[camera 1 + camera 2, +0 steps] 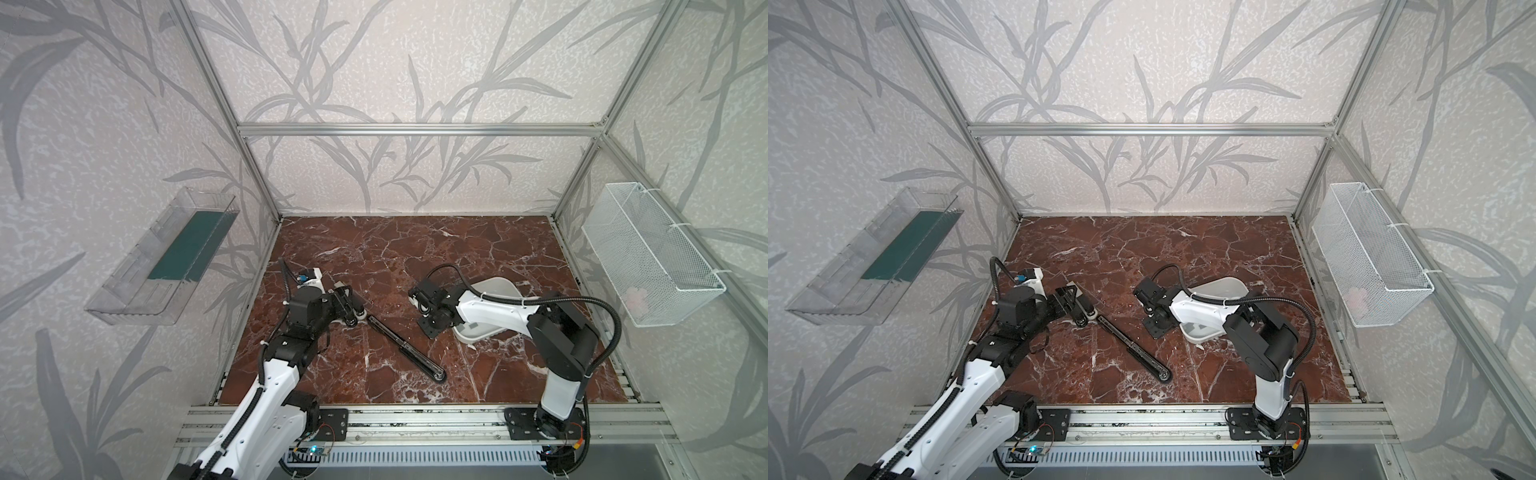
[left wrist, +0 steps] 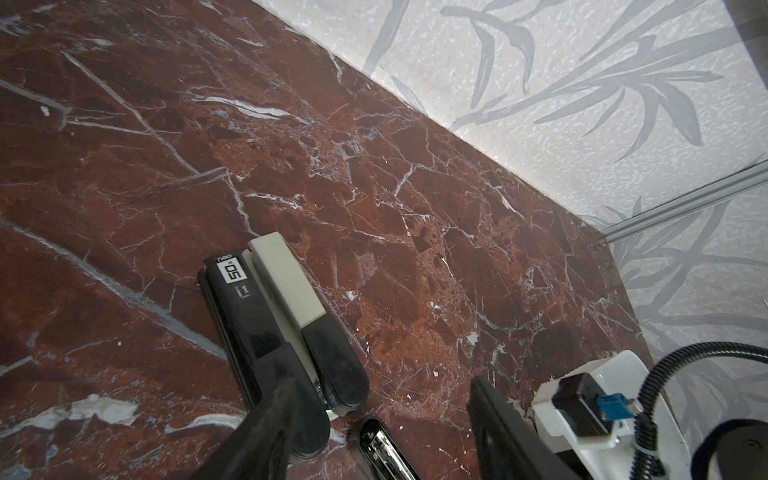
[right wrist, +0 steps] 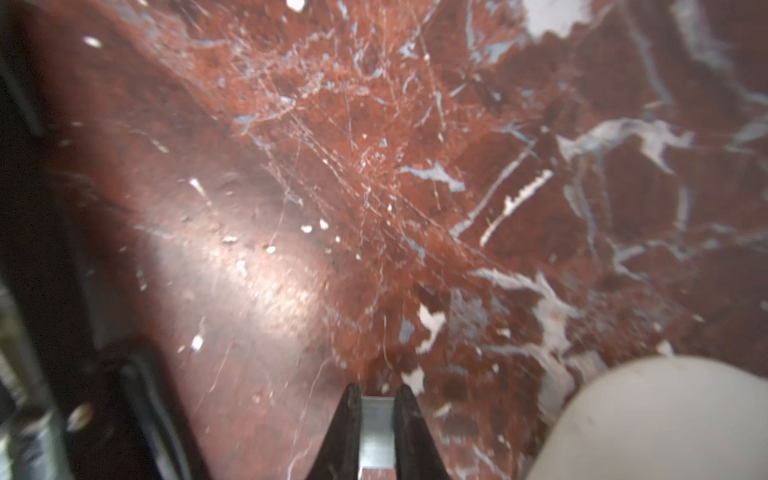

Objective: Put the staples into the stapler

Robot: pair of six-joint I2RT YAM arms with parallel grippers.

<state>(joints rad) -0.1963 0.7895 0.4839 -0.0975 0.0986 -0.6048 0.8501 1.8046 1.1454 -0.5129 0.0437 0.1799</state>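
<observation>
Right pincer [image 3: 377, 390] clamped a strip of staples [image 3: 376, 432]; my left pincer [image 2: 382, 380] stood wide over the stapler [image 1: 403, 346], left of centre in both top views, on the table [image 1: 415, 249].

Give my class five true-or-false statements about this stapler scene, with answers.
1. The right gripper is shut on a grey strip of staples. True.
2. The stapler lies closed. False: the stapler is opened out, its rail stretched along the table.
3. A white tray sits on the table by the right arm. True.
4. The left fingers are pressed shut. False: the left gripper has its fingers well apart.
5. The wire basket stands on the table. False: the wire basket hangs on the side wall.
</observation>
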